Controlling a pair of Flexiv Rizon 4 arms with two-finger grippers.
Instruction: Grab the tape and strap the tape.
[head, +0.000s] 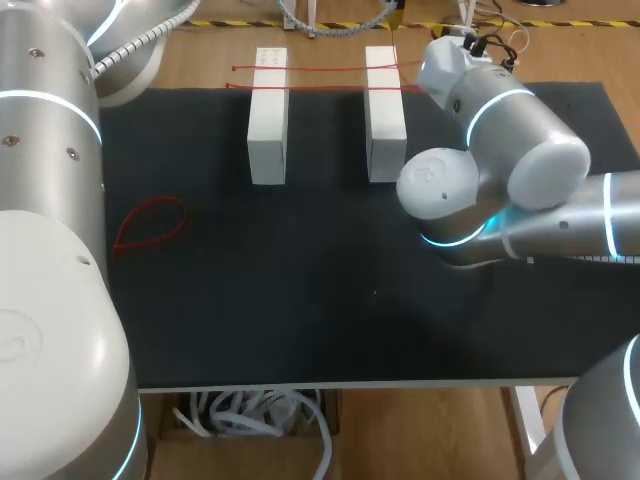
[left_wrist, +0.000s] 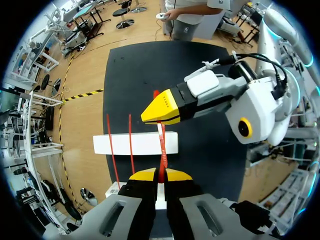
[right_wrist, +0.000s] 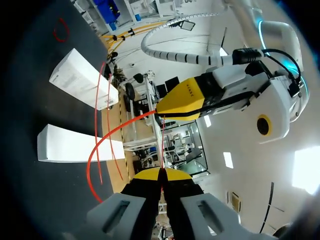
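Note:
A thin red strap (left_wrist: 161, 145) is stretched between my two grippers, above the near white block (left_wrist: 135, 144). My left gripper (left_wrist: 160, 175) is shut on one end of it. My right gripper (left_wrist: 161, 111) faces it and pinches the strap further along. In the right wrist view my right gripper (right_wrist: 161, 174) is shut on the strap (right_wrist: 120, 131), which bows out in a loop from the left gripper (right_wrist: 175, 107). My right gripper's fingers don't show in the head view; only my right arm (head: 500, 170), left arm and left gripper's fingertips do.
Two white blocks (head: 268, 115) (head: 384, 110) stand side by side at the back of the black mat (head: 330, 300). Two more red straps (head: 320, 69) lie across them. A closed red strap loop (head: 150, 225) lies on the mat's left part.

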